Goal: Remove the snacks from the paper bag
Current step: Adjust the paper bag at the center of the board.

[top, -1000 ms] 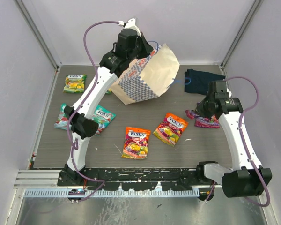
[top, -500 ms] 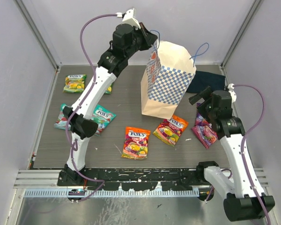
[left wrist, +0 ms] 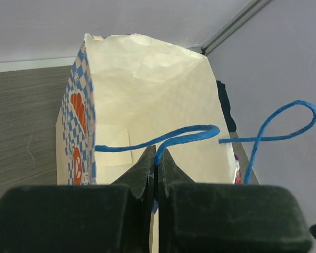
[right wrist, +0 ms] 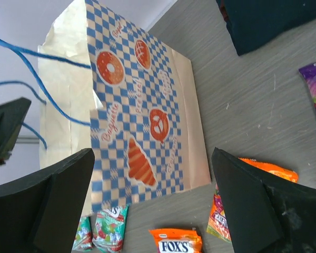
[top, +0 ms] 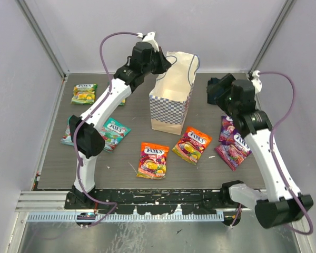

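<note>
The paper bag [top: 171,103] stands upright at the back middle of the table, mouth up. My left gripper [top: 165,61] is shut on its blue cord handle [left wrist: 189,134] above the mouth; my fingers hide the bag's bottom [left wrist: 147,105]. My right gripper [top: 215,89] stands open just right of the bag [right wrist: 142,121], with nothing between its fingers [right wrist: 58,200]. Snacks lie on the table: a green one [top: 84,94], a teal one [top: 115,132], two orange [top: 152,159] [top: 191,144] and two purple [top: 233,152] [top: 227,126].
A dark navy cloth [right wrist: 268,21] lies at the back right, behind my right gripper. Another teal packet [top: 68,133] lies by the left arm. Grey walls close in the table on the left, back and right.
The bag swung from tilted in the air to upright on the table, a little further right. My right gripper opened and moved from the purple packets up to the bag's right side.
</note>
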Robot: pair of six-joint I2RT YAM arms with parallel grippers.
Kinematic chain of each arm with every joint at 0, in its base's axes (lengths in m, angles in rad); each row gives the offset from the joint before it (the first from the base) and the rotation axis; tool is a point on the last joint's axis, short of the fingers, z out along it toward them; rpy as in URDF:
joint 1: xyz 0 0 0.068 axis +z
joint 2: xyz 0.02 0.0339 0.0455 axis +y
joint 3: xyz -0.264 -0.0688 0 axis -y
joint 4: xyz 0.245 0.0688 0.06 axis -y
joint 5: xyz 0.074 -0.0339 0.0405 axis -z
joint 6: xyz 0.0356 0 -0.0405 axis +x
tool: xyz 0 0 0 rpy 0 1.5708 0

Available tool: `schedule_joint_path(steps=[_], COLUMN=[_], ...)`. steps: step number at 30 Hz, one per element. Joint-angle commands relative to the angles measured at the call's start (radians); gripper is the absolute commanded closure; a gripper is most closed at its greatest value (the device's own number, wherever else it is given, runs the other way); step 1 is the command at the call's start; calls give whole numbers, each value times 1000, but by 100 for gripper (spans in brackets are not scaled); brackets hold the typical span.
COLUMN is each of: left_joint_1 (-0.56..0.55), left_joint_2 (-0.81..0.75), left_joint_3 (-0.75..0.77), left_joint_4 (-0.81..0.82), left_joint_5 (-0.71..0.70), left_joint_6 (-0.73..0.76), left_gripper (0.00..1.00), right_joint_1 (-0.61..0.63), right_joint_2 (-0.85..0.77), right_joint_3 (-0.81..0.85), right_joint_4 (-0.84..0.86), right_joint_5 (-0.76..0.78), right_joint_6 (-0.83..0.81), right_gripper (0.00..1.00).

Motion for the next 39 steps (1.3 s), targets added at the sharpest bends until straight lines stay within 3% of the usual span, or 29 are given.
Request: schedule_joint_path(steps=[1, 9, 14, 18, 21, 25, 26, 30, 39], left_joint_1=[18, 25, 51, 80, 103, 123, 127, 151, 179], left_joint_2=[-108, -128, -112, -69, -32, 71, 103, 238, 389], left_joint_3=[2, -5, 36, 98, 148, 262, 292, 409, 463], left_joint_4=[47, 9, -27, -56, -65, -72, -58, -2, 258], left_joint_5=[0, 0, -9, -3, -2, 2, 25, 107, 234], left_joint_6=[37, 75, 80, 72, 52, 40, 49, 40, -110], left_gripper=[100, 100, 100, 100, 100, 100, 100, 100, 100], right_joint_1=[16, 50, 53, 55, 61, 98, 115, 225, 423], right_joint_2=[164, 347, 452, 496, 519, 545, 543, 515, 513], right_joint_3=[171, 396, 500, 535, 578, 641, 638, 574, 513], right_joint_4=[-34, -27, -97, -110, -139, -196, -200, -167, -65], right_joint_5=[21, -36, -81, -109, -105, -89, -88, -75, 69], right_joint_6=[-56, -168, -222, -235, -246, -241, -225, -94, 67], right_gripper=[0, 2, 15, 21, 44, 96, 99, 99, 98])
